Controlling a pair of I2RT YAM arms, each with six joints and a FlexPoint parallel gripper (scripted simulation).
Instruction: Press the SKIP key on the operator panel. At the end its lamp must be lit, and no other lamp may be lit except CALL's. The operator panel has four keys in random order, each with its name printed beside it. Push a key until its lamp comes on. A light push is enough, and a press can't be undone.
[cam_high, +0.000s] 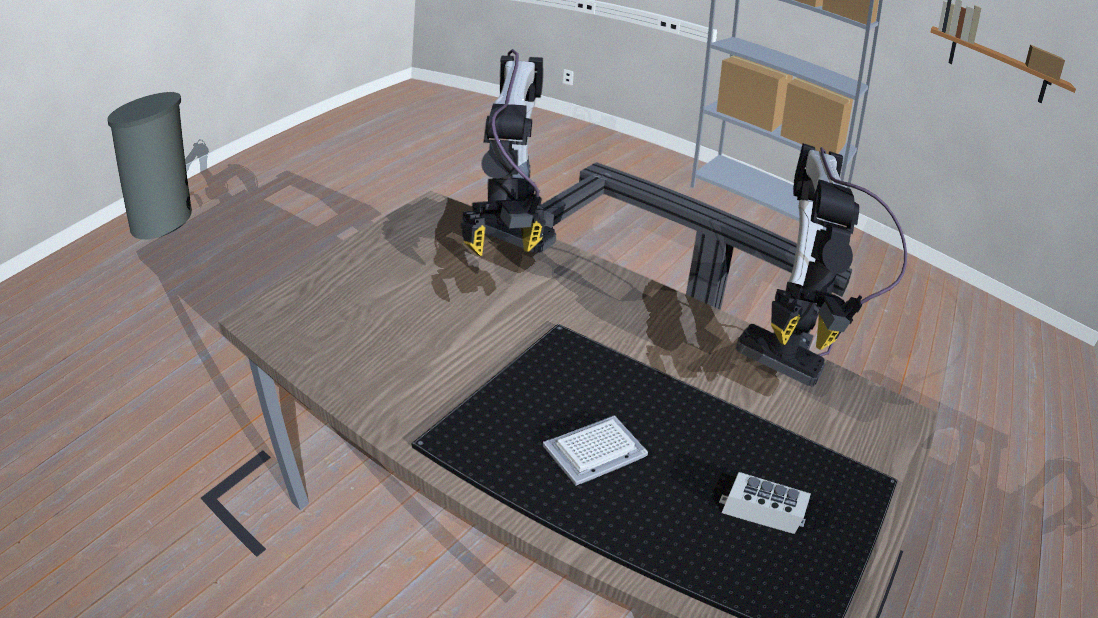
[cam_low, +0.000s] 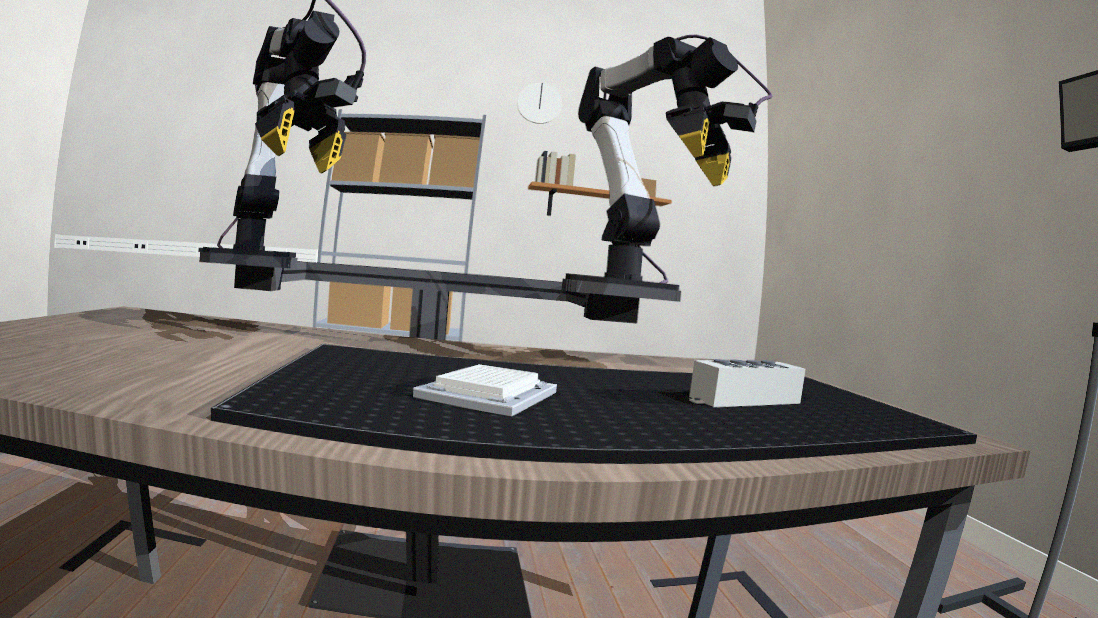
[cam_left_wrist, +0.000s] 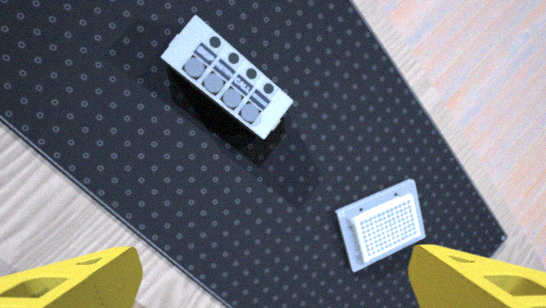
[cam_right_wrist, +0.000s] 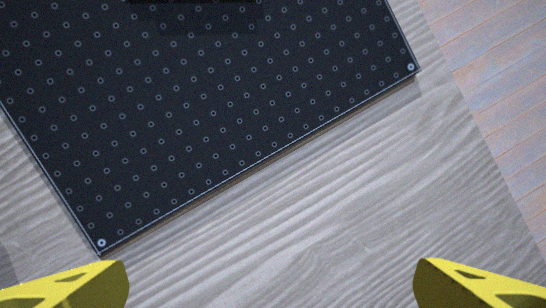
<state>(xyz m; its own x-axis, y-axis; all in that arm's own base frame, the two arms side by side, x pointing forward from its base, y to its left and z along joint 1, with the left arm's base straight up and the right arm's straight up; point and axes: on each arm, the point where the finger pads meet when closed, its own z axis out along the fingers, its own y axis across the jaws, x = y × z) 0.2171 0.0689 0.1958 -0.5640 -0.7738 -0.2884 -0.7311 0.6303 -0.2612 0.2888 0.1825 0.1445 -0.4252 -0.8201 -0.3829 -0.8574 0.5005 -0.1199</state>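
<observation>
The left tool (cam_high: 805, 345) (cam_low: 707, 168) (cam_left_wrist: 274, 259) is open, its yellow fingers spread wide with nothing held, and it is poised above the counter (cam_high: 368, 330) (cam_low: 461, 483) (cam_left_wrist: 50, 180) (cam_right_wrist: 325, 200). The right tool (cam_high: 505, 251) (cam_low: 305, 162) (cam_right_wrist: 271, 271) is likewise open and unloaded, high up and well apart from the other.

From the left tool, the operator panel (cam_high: 731, 510) (cam_low: 756, 386) (cam_left_wrist: 178, 48) is found between 6 and 7 o'clock in the top view, and between 11 and 12 in the left wrist view. It is set on a black perforated board (cam_high: 653, 537) (cam_low: 614, 437) (cam_left_wrist: 350, 140) (cam_right_wrist: 200, 100), untouched by either tool.

Four round keys (cam_high: 766, 487) (cam_low: 760, 363) (cam_left_wrist: 213, 82) are lined up on its top, with a label and a dark, unlit lamp (cam_high: 761, 501) (cam_left_wrist: 233, 58) beside each. In the left wrist view, the names are too blurred, so the SKIP key cannot be told apart.

Farther out, between 9 and 10 o'clock from the panel in the top view, a white well plate (cam_high: 597, 445) (cam_low: 487, 380) (cam_left_wrist: 387, 227) is seated on a flat grey base.
</observation>
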